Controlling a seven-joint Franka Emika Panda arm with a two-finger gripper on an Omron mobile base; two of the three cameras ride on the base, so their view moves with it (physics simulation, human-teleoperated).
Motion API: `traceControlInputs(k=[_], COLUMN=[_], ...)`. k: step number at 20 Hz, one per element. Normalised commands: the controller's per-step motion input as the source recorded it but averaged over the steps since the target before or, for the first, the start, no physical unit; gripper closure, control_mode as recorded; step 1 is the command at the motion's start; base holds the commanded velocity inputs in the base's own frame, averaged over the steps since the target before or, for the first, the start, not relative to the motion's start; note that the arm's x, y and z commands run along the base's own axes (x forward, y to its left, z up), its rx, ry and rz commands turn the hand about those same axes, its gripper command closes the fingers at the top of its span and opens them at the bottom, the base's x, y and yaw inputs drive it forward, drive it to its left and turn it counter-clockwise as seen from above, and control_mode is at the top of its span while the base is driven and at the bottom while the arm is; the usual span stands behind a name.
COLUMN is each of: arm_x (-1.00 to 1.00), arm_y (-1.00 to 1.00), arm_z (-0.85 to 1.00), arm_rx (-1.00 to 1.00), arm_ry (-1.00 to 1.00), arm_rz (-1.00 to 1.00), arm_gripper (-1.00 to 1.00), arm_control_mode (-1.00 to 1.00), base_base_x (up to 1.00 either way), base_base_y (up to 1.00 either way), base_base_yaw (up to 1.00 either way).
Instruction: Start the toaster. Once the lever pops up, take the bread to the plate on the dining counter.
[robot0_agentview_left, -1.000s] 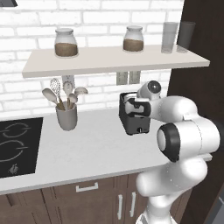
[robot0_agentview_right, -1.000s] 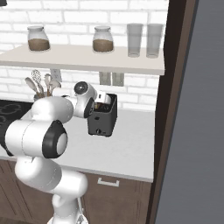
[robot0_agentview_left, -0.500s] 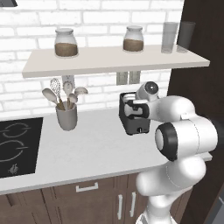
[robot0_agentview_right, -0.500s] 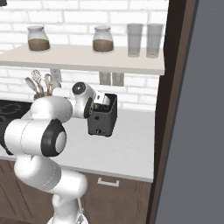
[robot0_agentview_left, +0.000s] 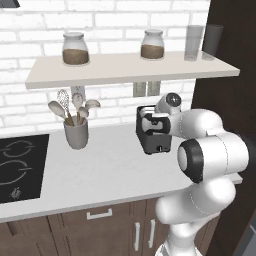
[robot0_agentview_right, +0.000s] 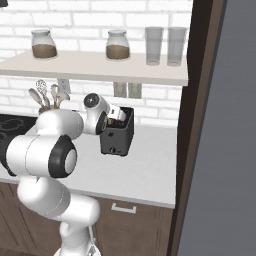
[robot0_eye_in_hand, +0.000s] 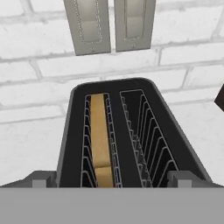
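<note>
Above the toaster (robot0_agentview_left: 153, 131), the hand (robot0_eye_in_hand: 112, 183) hangs with jaws spread wide, gripping nothing. The bread (robot0_eye_in_hand: 99, 138) sits down in the left slot in the hand view. The toaster stands on the pale bench (robot0_agentview_left: 105, 170) against the brick wall (robot0_agentview_left: 115, 22).

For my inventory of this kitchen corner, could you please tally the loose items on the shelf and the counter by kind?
Storage jars: 2
Drinking glasses: 2
Utensil cup: 1
Toaster: 1
Bread slice, in the toaster's left slot in the hand view: 1
Total: 7
</note>
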Motion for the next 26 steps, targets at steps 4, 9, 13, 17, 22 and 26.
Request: traceControlInputs(k=[4, 9, 13, 17, 22, 26], arm_x=[0.17, 0.12, 0.07, 0.03, 0.28, 0.36], arm_y=[0.00, 0.00, 0.04, 0.08, 0.03, 0.00], arm_z=[-0.02, -0.09, -0.17, -0.17, -0.11, -0.08], arm_rx=[0.00, 0.00, 0.00, 0.00, 0.00, 0.00], arm_ry=[0.07, 0.08, 0.06, 0.00, 0.00, 0.00], arm_rz=[0.00, 0.00, 0.01, 0.02, 0.02, 0.03], arm_gripper=[-1.00, -1.00, -1.00, -1.00, -1.00, -1.00], arm_control_mode=[-1.00, -1.00, -1.00, -1.00, -1.00, -1.00], base_base_x=[0.00, 0.00, 0.00, 0.00, 0.00, 0.00], base_base_y=[0.00, 0.00, 0.00, 0.00, 0.00, 0.00], base_base_yaw=[0.00, 0.00, 0.00, 0.00, 0.00, 0.00])
